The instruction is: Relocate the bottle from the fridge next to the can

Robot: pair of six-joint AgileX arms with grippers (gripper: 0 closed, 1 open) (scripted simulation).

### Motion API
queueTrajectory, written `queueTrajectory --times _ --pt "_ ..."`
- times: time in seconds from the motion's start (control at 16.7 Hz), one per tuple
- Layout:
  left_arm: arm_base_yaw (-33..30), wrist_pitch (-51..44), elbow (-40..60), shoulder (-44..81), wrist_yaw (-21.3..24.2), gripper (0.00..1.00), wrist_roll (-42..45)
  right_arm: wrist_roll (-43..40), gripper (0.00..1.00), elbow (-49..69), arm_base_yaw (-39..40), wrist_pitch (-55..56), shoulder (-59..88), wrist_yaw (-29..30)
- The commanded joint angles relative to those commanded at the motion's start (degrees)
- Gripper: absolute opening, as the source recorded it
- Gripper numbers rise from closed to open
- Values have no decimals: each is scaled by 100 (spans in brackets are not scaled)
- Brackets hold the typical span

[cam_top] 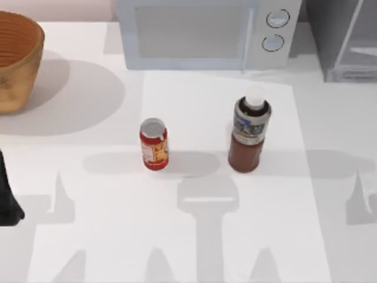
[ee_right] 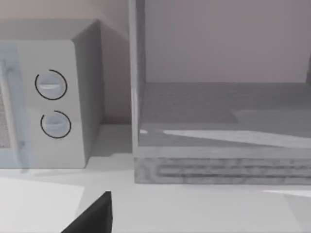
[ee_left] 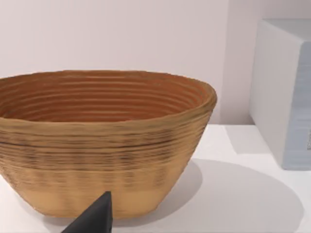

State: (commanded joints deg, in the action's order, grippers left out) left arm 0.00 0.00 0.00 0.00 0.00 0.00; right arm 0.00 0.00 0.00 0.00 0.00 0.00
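Observation:
The bottle (cam_top: 249,137) of reddish-brown drink, with a white cap and a grey-and-blue label, stands upright on the white table in the top view. The red can (cam_top: 154,144) with a silver top stands upright to its left, about a hand's width apart. The grey fridge (cam_top: 344,41) sits at the back right corner, and the right wrist view looks into its front (ee_right: 218,126). My left gripper (cam_top: 7,203) is parked at the table's left edge, far from both. A dark part of my right gripper (ee_right: 95,216) shows low in the right wrist view, facing the fridge.
A light-grey microwave (cam_top: 200,32) with two round knobs stands at the back centre, left of the fridge. A woven basket (cam_top: 15,59) sits at the back left, close in front of the left wrist camera, basket (ee_left: 102,141). Arm shadows fall across the table's front.

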Motion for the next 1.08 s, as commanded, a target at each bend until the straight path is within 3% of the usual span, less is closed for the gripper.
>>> queueTrajectory --times 0.36,0.54,1.08 --pt "0 0 0 0 0 100 0 -5 100 61 14 -60 -35 12" --pt "0 0 0 0 0 100 0 -16 100 393 4 -612 -433 18" --pt "0 0 0 0 0 100 0 -36 100 2204 8 -4720 -2650 -9"
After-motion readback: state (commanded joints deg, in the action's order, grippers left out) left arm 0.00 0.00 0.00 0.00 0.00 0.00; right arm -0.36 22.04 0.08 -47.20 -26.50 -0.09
